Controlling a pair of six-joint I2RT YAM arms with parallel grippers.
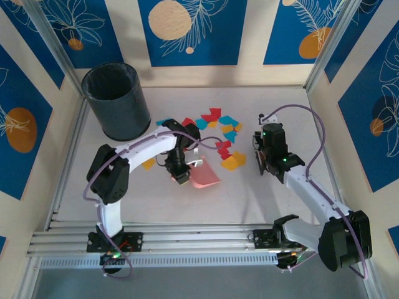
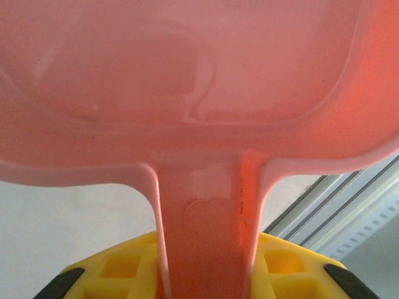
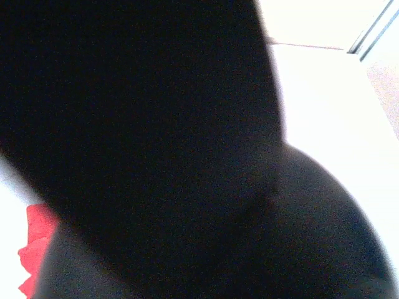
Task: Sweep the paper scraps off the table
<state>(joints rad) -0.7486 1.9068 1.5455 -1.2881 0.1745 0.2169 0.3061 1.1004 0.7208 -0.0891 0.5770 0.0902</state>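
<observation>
The paper scraps (image 1: 219,118), red, yellow, orange and cyan, lie scattered across the middle of the table (image 1: 249,199); a few red and orange ones (image 1: 229,157) lie nearer the front, and one orange bit (image 1: 148,164) sits by the left arm. My left gripper (image 1: 181,174) is shut on the handle of a pink dustpan (image 1: 204,176), just left of the scraps. In the left wrist view the yellow fingers (image 2: 118,269) clamp the handle of the dustpan (image 2: 187,81). My right gripper (image 1: 262,161) hangs to the right of the scraps. A black shape hides its jaws beside a red scrap (image 3: 37,240).
A black bin (image 1: 118,99) stands at the back left of the table. Aluminium rails (image 1: 187,240) run along the front edge and the sides. Bare table lies in front of the dustpan and between the two arms.
</observation>
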